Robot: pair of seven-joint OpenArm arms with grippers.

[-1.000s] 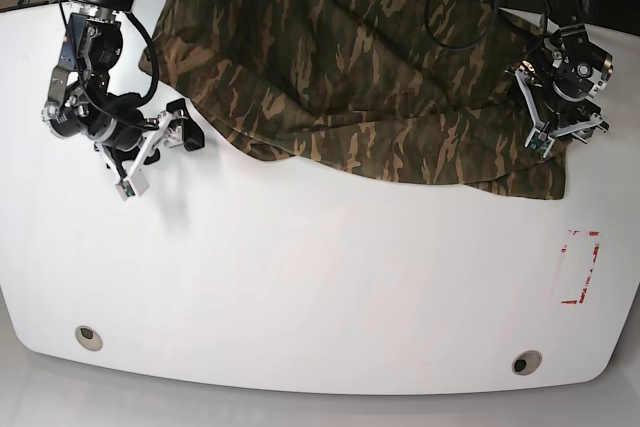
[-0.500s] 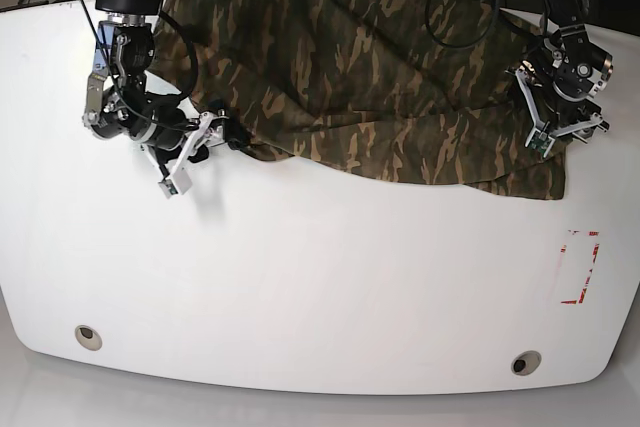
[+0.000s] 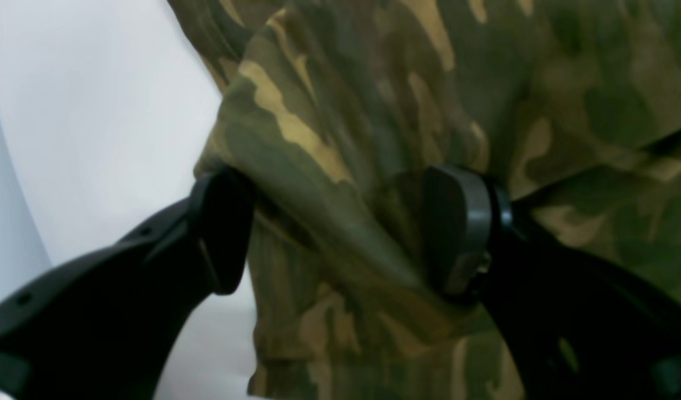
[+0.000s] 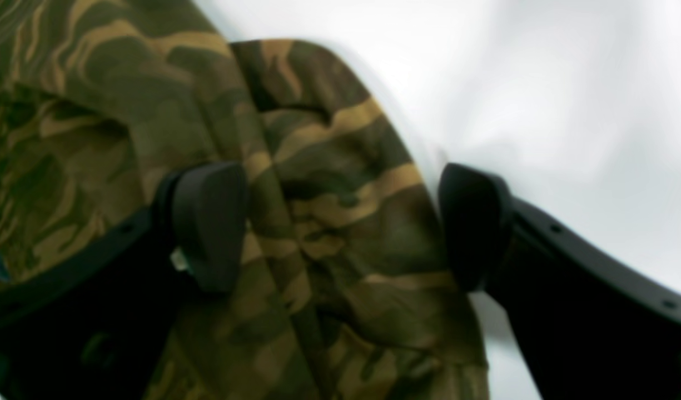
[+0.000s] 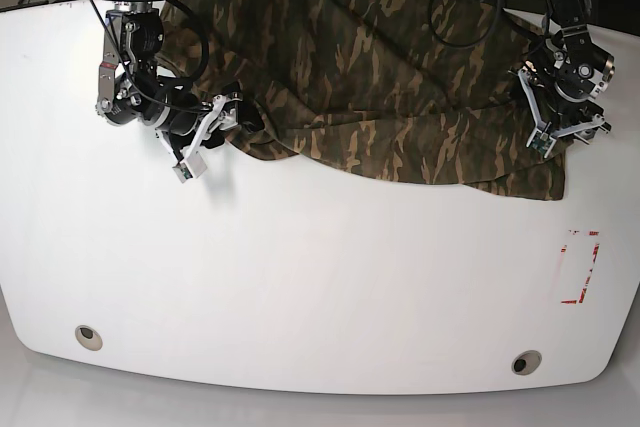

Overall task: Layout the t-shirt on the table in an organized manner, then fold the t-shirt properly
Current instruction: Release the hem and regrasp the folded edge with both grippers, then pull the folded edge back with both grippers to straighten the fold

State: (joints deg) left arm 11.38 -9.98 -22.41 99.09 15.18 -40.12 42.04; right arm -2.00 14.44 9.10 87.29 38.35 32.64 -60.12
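The camouflage t-shirt lies crumpled across the far half of the white table. My right gripper is at the shirt's near-left edge. In the right wrist view it stands open, its two black fingers straddling a folded flap of the t-shirt. My left gripper is at the shirt's right edge. In the left wrist view it is open too, with a raised ridge of the t-shirt between its fingers.
A red-marked rectangle is on the table at the near right. Two round grommet holes sit near the front edge. Black cables hang behind the shirt at the back.
My right arm has swung to the right, from the bare table onto the shirt's left edge, so its fingers now straddle cloth. The left arm has not moved.
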